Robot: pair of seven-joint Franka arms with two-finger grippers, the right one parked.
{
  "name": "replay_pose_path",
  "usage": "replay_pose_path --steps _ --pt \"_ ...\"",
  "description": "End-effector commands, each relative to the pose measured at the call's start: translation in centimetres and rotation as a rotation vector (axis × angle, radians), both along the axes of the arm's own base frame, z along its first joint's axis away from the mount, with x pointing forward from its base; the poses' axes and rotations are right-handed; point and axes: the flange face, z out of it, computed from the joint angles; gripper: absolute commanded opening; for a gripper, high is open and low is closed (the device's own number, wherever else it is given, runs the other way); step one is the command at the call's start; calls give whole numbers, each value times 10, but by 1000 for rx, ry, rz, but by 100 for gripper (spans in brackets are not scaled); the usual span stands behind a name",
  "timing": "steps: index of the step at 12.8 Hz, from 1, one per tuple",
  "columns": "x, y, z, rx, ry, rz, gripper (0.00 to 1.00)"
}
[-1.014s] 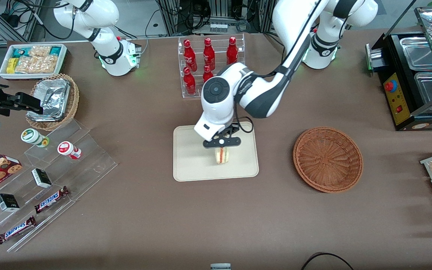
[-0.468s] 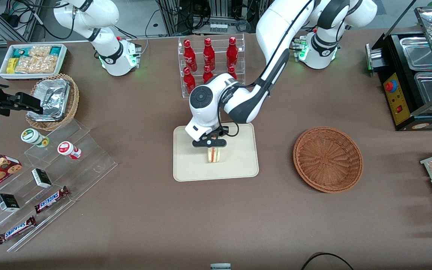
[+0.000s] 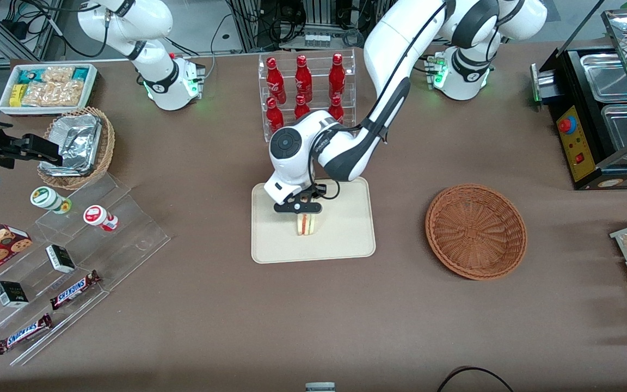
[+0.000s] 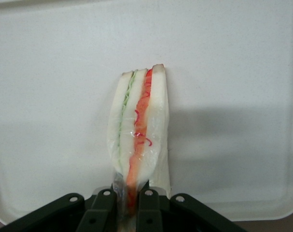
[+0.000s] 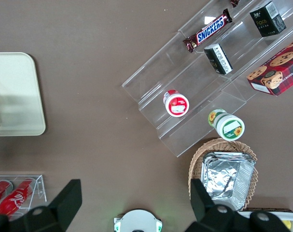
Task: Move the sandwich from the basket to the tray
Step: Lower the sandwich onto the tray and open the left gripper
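Observation:
My left gripper (image 3: 303, 215) is over the cream-beige tray (image 3: 346, 239), shut on the sandwich (image 3: 307, 225). The sandwich is a pale wedge with red and green filling, held on edge, its lower edge at or just above the tray's surface. In the left wrist view the two black fingers (image 4: 104, 205) pinch the sandwich (image 4: 139, 130) at its wrapped end, with the tray (image 4: 243, 72) beneath it. The reddish-brown woven basket (image 3: 475, 231) sits beside the tray toward the working arm's end of the table, with nothing in it.
A clear rack of red bottles (image 3: 305, 92) stands farther from the front camera than the tray. Clear stepped shelves (image 3: 74, 256) with snacks and a tan basket with foil (image 3: 77, 146) lie toward the parked arm's end. A black food warmer (image 3: 602, 114) stands at the working arm's end.
My gripper has carried the sandwich over the tray toward the parked arm's end and slightly farther from the front camera. It stays shut on it.

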Motion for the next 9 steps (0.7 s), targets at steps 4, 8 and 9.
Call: replay_pose_path --steps 4,8,9 --pt "1 -5 -3 16 -21 12 49" --pt "-1 -7 2 14 -29 65 100" --pt "-1 -8 5 11 -31 67 100"
